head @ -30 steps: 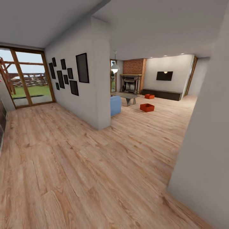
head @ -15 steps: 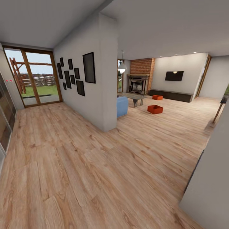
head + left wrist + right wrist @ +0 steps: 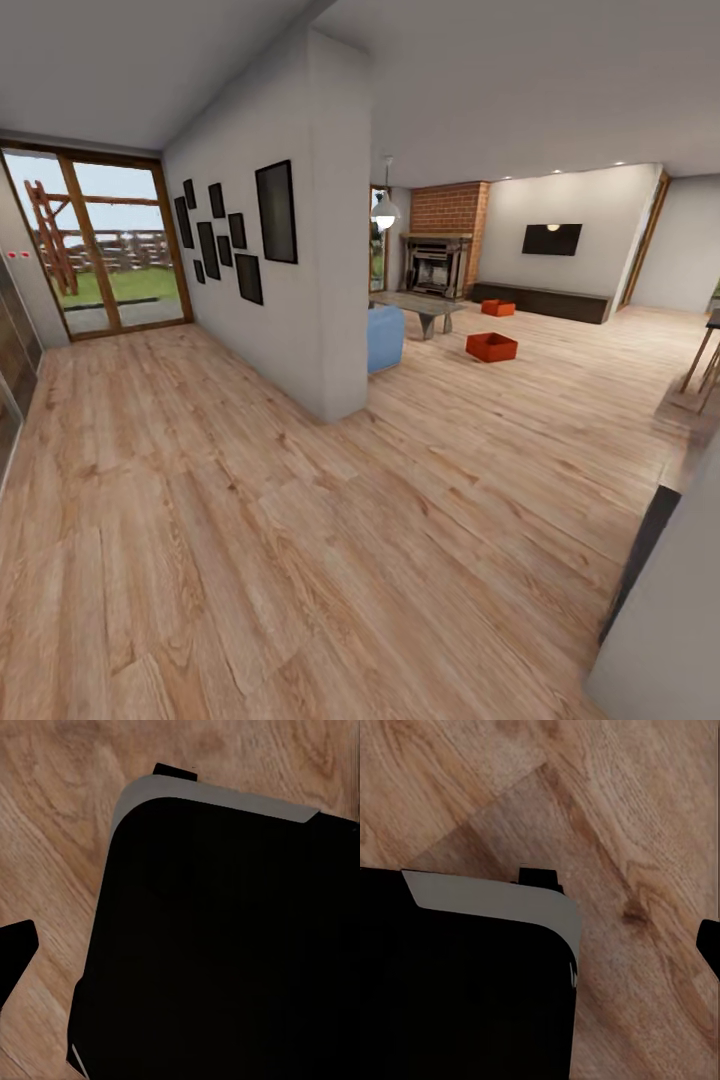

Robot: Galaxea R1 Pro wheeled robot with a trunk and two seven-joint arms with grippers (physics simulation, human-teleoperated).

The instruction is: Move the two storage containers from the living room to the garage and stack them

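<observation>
View panned a bit since earlier; base heading into the living room. Both bins (image 3: 491, 347) (image 3: 497, 308) sit on the plank floor (image 3: 300, 520) by the coffee table (image 3: 418, 305), untouched. Finger state: can't tell.

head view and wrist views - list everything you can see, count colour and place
storage containers: 2, orange-red, on the wood floor of the living room; the nearer one right of the coffee table, the farther one by the low dark cabinet
wood-plank floor: 1, light brown, across the whole foreground
partition wall: 1, white, centre-left
picture frames: several, black, on the partition wall
glass doors: 1 set, wood-framed, far left
sofa: 1, blue, behind the partition's end
coffee table: 1, grey, before the fireplace
fireplace: 1, red brick, back wall
pendant lamp: 1, white, hanging
wall TV: 1, black, back wall
low cabinet: 1, dark, under the TV
robot body: black, grey-edged, over the floor in both wrist views
</observation>
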